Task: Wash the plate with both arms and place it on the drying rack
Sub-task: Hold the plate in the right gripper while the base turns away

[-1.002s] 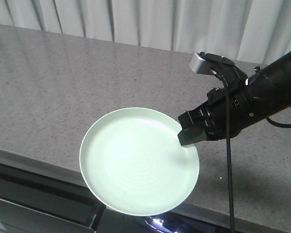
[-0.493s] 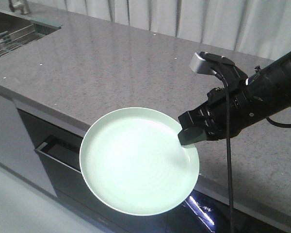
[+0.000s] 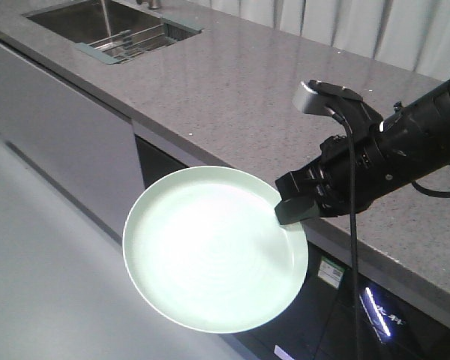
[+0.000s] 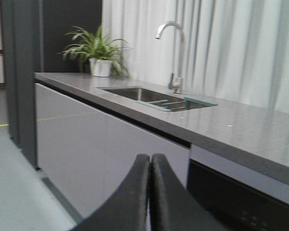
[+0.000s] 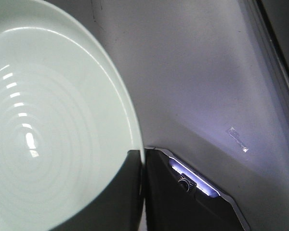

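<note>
The pale mint-green plate (image 3: 210,251) hangs tilted in the air in front of the counter, over the floor. My right gripper (image 3: 286,211) is shut on its right rim, with the black arm reaching in from the right. In the right wrist view the plate (image 5: 48,120) fills the left side and the right gripper (image 5: 142,192) pinches its edge. My left gripper (image 4: 150,161) is shut with nothing in it, pointing at the cabinet front. The drying rack (image 3: 124,41) lies across the sink at the far upper left, and its rods (image 4: 176,102) also show in the left wrist view.
A grey stone counter (image 3: 247,90) runs diagonally, with a steel sink (image 3: 75,19) at its far left end. A curved faucet (image 4: 171,53) and a potted plant (image 4: 98,53) stand by the sink. Grey cabinet fronts (image 3: 67,127) and a dark appliance panel (image 3: 345,300) lie below.
The whole view has pulled back from the counter and swung left, bringing the sink, rack and floor into sight. The plate and right gripper keep the same place and grip in the frame.
</note>
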Robot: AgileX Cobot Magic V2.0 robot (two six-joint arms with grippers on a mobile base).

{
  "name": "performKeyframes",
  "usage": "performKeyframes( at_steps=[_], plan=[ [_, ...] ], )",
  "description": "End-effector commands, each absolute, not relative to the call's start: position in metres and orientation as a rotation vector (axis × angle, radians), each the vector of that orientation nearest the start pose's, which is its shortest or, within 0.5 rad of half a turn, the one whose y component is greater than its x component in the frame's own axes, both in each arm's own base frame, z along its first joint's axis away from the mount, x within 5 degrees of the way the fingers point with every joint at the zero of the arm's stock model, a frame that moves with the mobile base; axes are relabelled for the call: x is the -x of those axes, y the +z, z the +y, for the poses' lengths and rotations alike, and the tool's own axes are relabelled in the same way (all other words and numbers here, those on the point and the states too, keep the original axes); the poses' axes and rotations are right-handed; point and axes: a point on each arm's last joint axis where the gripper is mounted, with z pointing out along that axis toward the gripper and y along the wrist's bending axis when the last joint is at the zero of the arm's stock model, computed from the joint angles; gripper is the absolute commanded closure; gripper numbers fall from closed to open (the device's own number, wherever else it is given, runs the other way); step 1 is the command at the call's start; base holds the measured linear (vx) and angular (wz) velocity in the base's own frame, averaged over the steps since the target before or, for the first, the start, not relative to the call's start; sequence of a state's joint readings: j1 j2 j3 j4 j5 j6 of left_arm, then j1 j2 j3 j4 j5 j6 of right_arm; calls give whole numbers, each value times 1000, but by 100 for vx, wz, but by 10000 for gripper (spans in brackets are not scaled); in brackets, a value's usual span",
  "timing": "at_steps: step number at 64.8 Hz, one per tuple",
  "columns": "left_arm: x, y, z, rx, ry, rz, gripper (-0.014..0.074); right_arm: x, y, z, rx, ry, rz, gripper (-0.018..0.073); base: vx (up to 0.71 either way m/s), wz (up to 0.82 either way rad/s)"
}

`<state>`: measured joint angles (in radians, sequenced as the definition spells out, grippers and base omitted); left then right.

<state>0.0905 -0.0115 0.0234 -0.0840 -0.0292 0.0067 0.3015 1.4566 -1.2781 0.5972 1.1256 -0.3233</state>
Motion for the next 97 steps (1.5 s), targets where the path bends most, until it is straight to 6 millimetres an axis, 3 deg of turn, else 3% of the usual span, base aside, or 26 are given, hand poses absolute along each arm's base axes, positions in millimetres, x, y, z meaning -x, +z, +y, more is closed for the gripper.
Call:
performKeyframes(
  at_steps=[1, 97],
  plan=[
    [-52, 224, 5, 122, 4, 1346, 603, -259, 357, 131, 594, 838, 2510, 564, -11, 43],
    [-52, 224, 5, 122, 4, 1346, 603, -259, 357, 131, 594, 838, 2510, 564, -8, 34]
  ],
)
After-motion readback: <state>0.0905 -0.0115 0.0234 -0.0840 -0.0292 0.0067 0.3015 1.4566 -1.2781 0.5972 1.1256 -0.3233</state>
